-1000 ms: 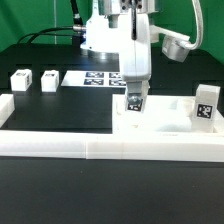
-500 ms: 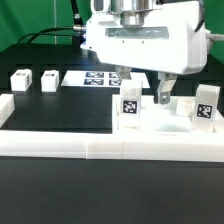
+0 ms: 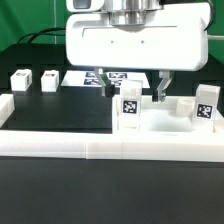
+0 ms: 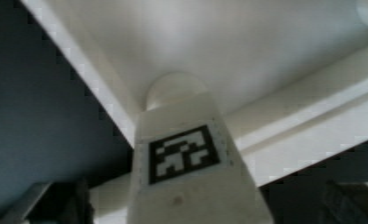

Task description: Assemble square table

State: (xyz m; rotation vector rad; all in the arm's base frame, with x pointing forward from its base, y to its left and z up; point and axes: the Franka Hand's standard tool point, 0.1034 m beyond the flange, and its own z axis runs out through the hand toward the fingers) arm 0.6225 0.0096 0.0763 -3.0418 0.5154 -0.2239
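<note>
The square table's white slab lies flat at the exterior view's right. One white tagged leg stands upright on it. My gripper hangs open just above that leg, a finger on each side and neither touching it. In the wrist view the same leg rises between the dark fingers, with the slab behind it. A second leg stands at the slab's far right. Two more legs lie on the black table at the left.
A long low white border wall runs along the front, with a short piece at the exterior view's left. The marker board lies behind the gripper. Cables run along the back.
The gripper was shut on the upright leg a second ago. It has opened, let go of the leg and turned; the leg stays standing on the slab.
</note>
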